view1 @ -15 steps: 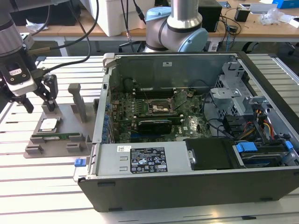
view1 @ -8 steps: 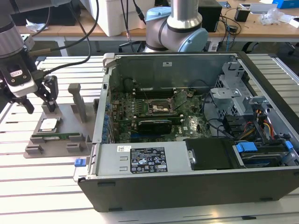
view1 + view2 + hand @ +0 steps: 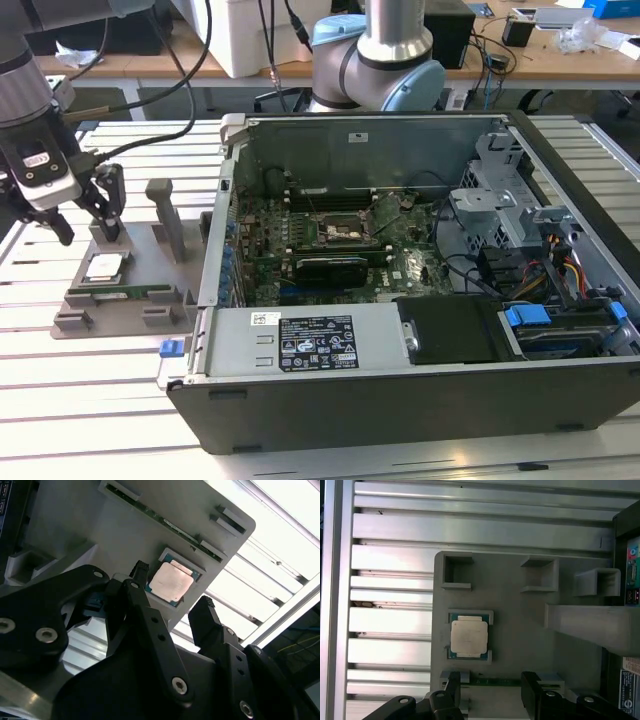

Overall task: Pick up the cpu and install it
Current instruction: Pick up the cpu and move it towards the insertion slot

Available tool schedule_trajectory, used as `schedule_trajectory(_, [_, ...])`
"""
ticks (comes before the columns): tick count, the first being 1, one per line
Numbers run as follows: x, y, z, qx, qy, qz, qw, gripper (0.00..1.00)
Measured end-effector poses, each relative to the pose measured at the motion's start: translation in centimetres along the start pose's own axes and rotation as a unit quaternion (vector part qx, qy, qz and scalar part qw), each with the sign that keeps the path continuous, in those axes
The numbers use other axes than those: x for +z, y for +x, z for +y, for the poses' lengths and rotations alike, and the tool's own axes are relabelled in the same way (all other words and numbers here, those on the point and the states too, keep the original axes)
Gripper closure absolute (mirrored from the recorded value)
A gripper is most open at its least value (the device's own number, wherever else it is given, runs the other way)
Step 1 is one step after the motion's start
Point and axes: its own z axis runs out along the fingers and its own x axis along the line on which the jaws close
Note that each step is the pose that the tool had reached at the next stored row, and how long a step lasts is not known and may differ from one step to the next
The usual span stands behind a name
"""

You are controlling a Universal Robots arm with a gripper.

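The arm reaches down at the exterior view's left, so that the end effector (image 3: 84, 231) hangs low over a grey holder (image 3: 150, 262) on the bench (image 3: 100, 385). Its two black fingers (image 3: 106, 205) stand spread apart and grip nothing; their tips are close above the holder, apart from the cpu (image 3: 105, 266). The cpu lies flat in its shallow square pocket on the holder, silver top up. In both wrist views the cpu (image 3: 170, 582) (image 3: 468, 636) shows just past the open fingertips of the end effector (image 3: 172, 586) (image 3: 492, 679). A green memory stick (image 3: 125, 292) sits in a slot across the holder, just beside the cpu. The bench is made of pale metal slats. To the exterior view's right of the holder lies an open computer case (image 3: 400, 400) with its motherboard (image 3: 330, 245) exposed. Behind are wooden desks (image 3: 540, 55) with cables and boxes.
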Motion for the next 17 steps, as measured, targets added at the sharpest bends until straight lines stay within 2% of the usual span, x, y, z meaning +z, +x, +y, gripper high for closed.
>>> schedule_trajectory(1, [0.03, 0.00, 0.00, 0.000, 0.0000, 0.0000, 1.0000, 0.40])
schedule_trajectory(2, [0.58, 0.01, 0.00, 0.000, 0.0000, 0.0000, 1.0000, 0.40])
schedule_trajectory(3, [1.64, 0.04, 0.01, 0.000, 0.0000, -0.0001, 1.0000, 0.40])
schedule_trajectory(4, [2.39, 0.05, 0.02, 0.000, 0.0000, 0.0000, 1.0000, 0.40])
schedule_trajectory(6, [2.63, 0.06, 0.02, 0.000, 0.0000, 0.0000, 1.0000, 0.40])
schedule_trajectory(9, [3.41, 0.38, 0.10, 0.000, -0.0001, -0.0001, 1.0000, 0.40])
schedule_trajectory(17, [3.84, 0.56, 0.56, 0.000, 0.0000, -0.0001, 1.0000, 0.40])
